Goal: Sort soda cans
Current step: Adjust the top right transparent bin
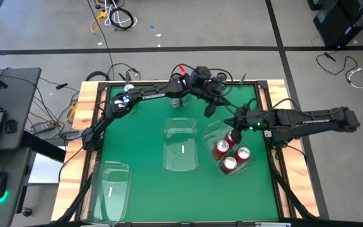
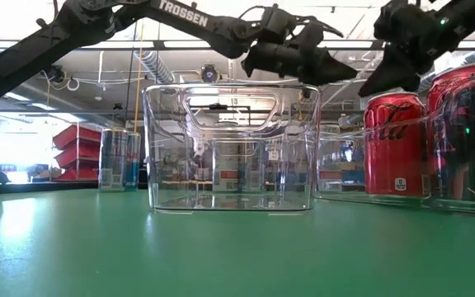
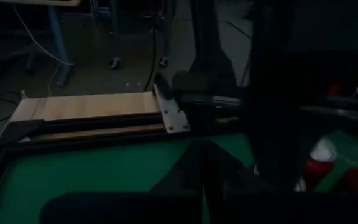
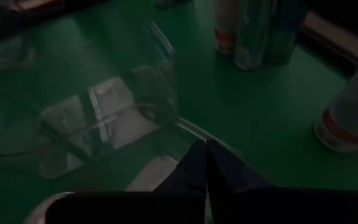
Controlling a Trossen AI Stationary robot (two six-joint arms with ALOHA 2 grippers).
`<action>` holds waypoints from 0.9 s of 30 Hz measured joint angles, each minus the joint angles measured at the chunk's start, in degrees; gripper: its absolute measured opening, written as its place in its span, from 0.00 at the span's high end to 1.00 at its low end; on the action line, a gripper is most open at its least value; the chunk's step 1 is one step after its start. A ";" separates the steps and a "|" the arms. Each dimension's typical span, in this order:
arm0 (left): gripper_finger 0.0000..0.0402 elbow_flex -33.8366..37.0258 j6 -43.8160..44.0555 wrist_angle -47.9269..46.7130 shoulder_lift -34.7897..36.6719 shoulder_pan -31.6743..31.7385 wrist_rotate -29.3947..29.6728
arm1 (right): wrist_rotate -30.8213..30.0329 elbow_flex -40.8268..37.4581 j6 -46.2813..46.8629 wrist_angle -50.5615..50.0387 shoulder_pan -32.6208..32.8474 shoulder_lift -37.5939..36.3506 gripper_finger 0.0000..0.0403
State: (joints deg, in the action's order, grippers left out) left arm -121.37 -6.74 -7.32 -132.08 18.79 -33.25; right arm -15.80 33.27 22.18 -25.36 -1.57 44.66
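Already four red soda cans (image 1: pixel 230 155) are standing upright in the right-hand clear bin (image 1: pixel 212 130), at about four o'clock from the table's centre, so I'm reading that bin as the red group. A few silver cans (image 1: pixel 178 99) are waiting near the far edge at twelve o'clock, not yet sorted.

I'm holding the right gripper (image 1: pixel 231 122) over the red bin's far rim, fingers pressed together with nothing between them; it looks clear of the cans below. The left gripper (image 1: pixel 210 109) is hanging just beyond it, toward one o'clock, fingers likewise pressed together and carrying nothing.

The two wrists are sitting close together, which is my main worry: swinging either one toward the silver cans means passing the other arm.

The middle bin (image 1: pixel 181 146) is standing bare at the centre, and a third bin (image 1: pixel 109 183) is waiting at eight o'clock. Cables trail along the green table (image 1: pixel 137 135) and its far wooden border, near the silver cans.
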 joint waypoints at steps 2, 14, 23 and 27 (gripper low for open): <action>0.99 1.24 -0.65 0.14 0.84 -0.09 -0.04 | 1.02 -0.52 -0.22 0.07 -1.62 0.71 1.00; 0.99 19.24 4.47 24.19 8.16 2.60 -2.69 | 7.72 -3.14 0.06 -1.66 -10.94 3.25 1.00; 0.99 37.47 2.62 31.40 20.16 2.99 -0.88 | 8.66 -3.54 2.46 -4.04 -15.08 4.37 1.00; 0.99 45.70 2.04 31.36 26.36 2.95 0.69 | 8.62 -3.45 4.66 -5.43 -16.16 4.32 1.00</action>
State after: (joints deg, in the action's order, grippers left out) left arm -75.67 -4.70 24.04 -105.72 21.74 -32.56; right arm -7.18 29.82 26.84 -30.79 -17.72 48.99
